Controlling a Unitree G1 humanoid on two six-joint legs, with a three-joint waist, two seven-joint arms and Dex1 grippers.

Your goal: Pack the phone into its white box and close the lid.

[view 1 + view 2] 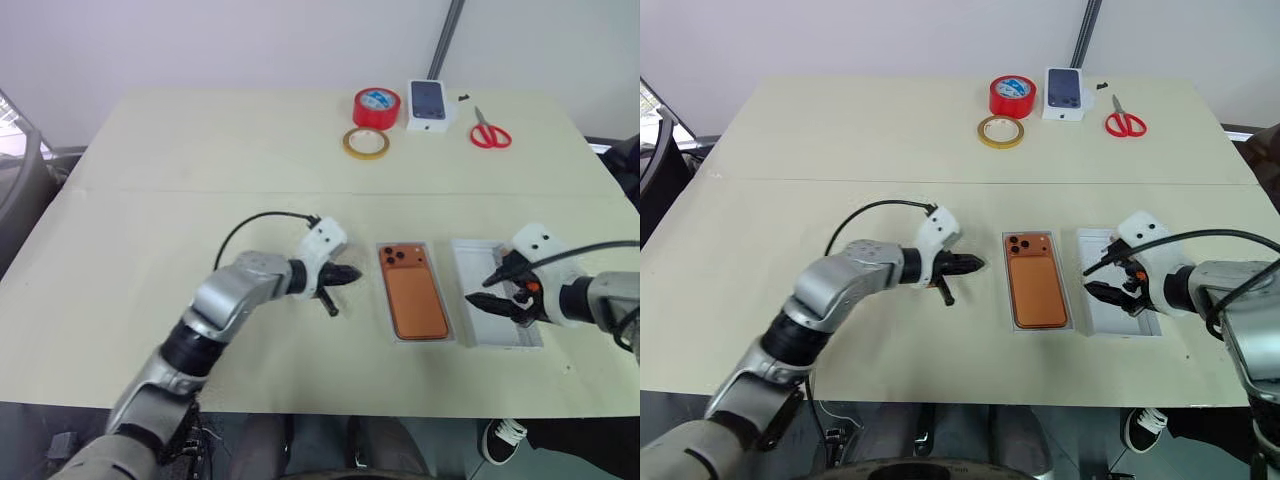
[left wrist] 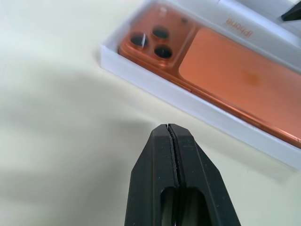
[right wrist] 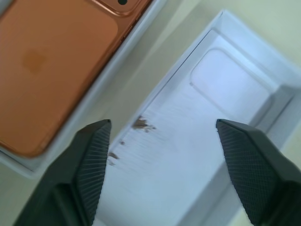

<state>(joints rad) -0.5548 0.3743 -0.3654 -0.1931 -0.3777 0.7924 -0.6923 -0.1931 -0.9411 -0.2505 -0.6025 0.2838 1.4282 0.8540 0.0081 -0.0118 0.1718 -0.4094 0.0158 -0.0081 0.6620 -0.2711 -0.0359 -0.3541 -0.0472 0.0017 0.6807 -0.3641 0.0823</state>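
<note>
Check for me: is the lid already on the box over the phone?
No. The lid lies open side up beside the white box, where the phone rests uncovered.

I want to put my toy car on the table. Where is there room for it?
Lots of bare table on the robot's left, and a wide strip between the tape rolls and the phone. It is crowded near the front right: the phone in the white box, the lid beside it, and both grippers.

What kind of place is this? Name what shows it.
Probably a lab or workshop packing bench: a plain cream table against a bare wall, with tape rolls, red scissors and a phone in its white box.
</note>
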